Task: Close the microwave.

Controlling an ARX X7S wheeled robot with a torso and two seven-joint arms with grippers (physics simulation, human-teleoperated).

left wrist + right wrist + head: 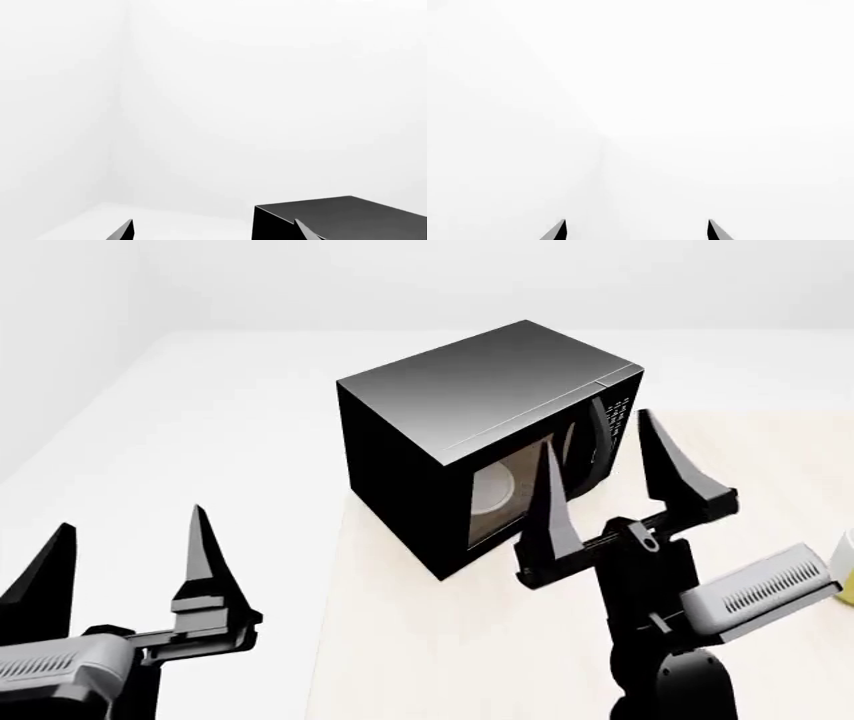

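The microwave (487,440) stands on the pale bench (441,640) at 12 o'clock. Right gripper (607,475) rises before its door, left gripper (127,555) at 9 o'clock; both jaws wide apart, empty.

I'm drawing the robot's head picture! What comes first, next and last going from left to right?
left gripper → microwave → right gripper, fingers spread wide → a yellowish thing at the right edge, too cut off to name.
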